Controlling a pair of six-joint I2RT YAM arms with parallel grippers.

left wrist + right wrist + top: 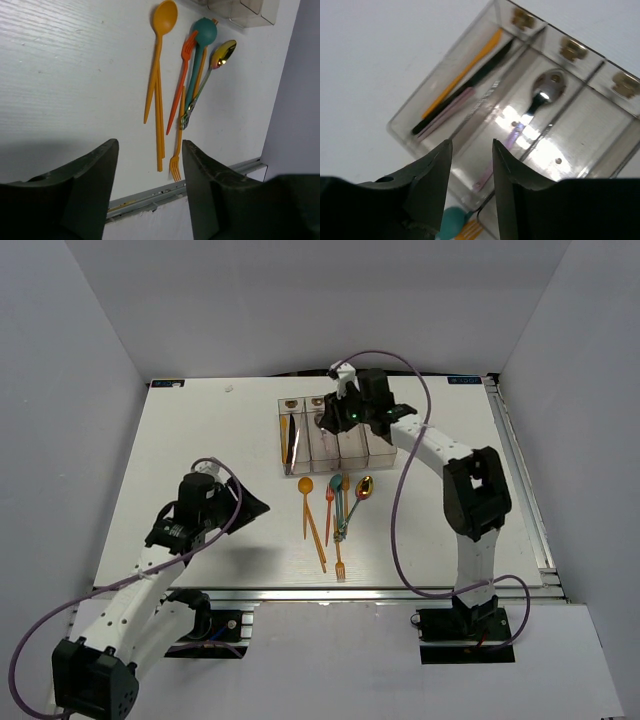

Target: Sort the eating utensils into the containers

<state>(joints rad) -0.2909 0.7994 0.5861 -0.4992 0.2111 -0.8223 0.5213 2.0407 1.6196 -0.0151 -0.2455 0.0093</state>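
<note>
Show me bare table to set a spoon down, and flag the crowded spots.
Bare: the table left of the containers, beyond the left end effector; also the strip between the loose utensils and the purple cable. Crowded: those utensils overlap just before the containers.

The containers (352, 454) sit toward twelve o'clock on the table (200, 440). Knives (465, 75) lie in the leftmost bin, and a spoon (545, 92) lies in the next, at its three o'clock. Loose utensils (338, 505) lie at the containers' six o'clock. My right pincer (472, 145) hangs over the bins, and my left pincer (150, 145) is at the loose utensils' nine o'clock.
</note>
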